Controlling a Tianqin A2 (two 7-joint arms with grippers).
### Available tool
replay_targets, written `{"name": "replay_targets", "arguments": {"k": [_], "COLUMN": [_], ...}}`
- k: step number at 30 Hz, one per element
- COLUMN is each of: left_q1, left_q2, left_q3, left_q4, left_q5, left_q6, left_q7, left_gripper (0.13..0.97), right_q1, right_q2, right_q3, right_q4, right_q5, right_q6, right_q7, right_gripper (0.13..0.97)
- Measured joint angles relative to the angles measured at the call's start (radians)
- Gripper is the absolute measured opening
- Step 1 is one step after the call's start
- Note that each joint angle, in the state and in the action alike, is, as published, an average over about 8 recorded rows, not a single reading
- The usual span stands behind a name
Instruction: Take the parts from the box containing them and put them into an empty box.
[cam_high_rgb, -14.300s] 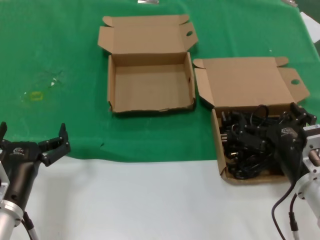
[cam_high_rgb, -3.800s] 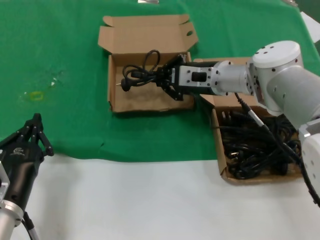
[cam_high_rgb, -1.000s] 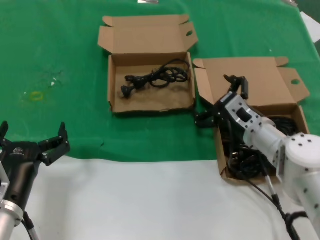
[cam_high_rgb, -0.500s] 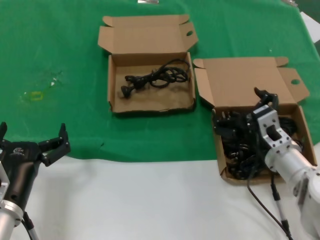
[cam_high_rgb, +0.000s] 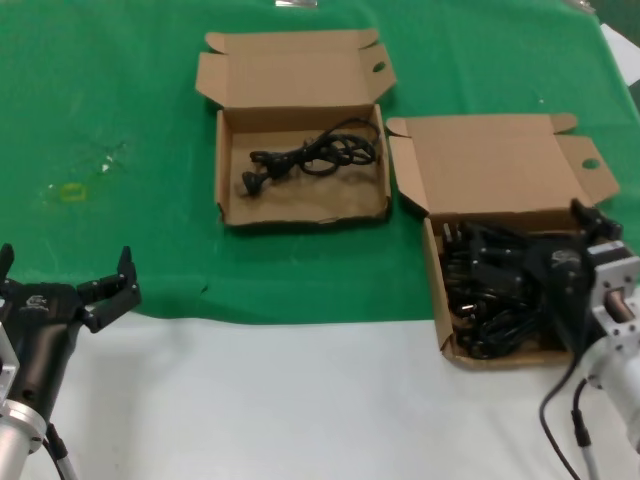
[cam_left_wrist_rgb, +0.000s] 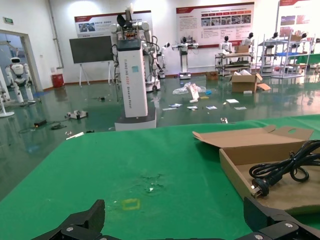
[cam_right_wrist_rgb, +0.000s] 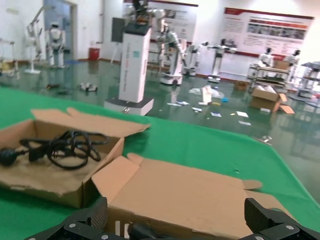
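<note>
1. Your pile of thin black rubbery power cords (cam_high_rgb: 500, 290) fills the nearly square brown cardboard tray box (cam_high_rgb: 436, 300) on the right; one looped cord (cam_high_rgb: 310, 157) already lies in the left cardboard box (cam_high_rgb: 228, 170), well apart.
2. Your right gripper (cam_high_rgb: 590, 235) hovers over that pile, jaws spread wide in the wrist view, holding nothing.
3. Expect light, floppy, tangling cable; it likely drags neighbours along.
4. Pinch a gathered loop bundle, not a chunky plug.
5. Your left gripper (cam_high_rgb: 65, 290) idles open over the white table edge (cam_high_rgb: 300, 400).
</note>
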Motion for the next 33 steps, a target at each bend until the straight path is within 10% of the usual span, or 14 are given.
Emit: {"name": "replay_targets", "arguments": {"k": [33], "left_q1": [0.000], "left_q2": [0.000], "left_q3": [0.000], "left_q4": [0.000], "left_q5": [0.000], "left_q6": [0.000], "left_q7": [0.000], "left_gripper": [0.966], "right_q1": [-0.075], "right_q2": [0.016], "right_q3": [0.015], "right_q4": [0.090], "right_q5": [0.014], "right_q6": [0.036], "right_q7": [0.060], "right_gripper": [0.966]}}
